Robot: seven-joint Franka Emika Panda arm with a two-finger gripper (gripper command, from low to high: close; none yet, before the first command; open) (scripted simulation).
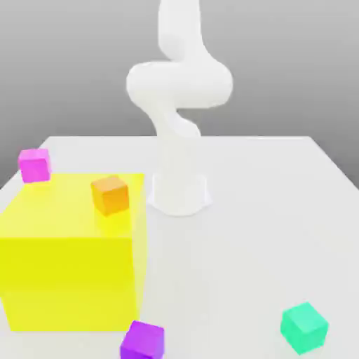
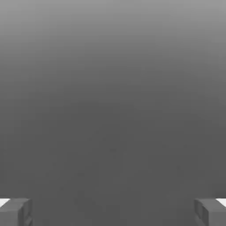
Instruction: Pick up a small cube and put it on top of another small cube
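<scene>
while the arm (image 1: 179,91) stands coiled upright, its tool (image 2: 113,211) gapes wide (fingers (image 2: 15,212) apart), gripping nothing.

A flat, pale grey-white table (image 1: 266,210) is seen carrying everything. The white arm base (image 1: 180,193) is planted near its far middle. A big, glossy yellow cube (image 1: 70,273) is set on the exterior view's left. A small magenta cube (image 1: 34,165) is placed at the far left. A small purple cube (image 1: 142,340) is found at the near edge, and a small teal-green cube (image 1: 304,327) lies at the near right, well apart from the others.
</scene>
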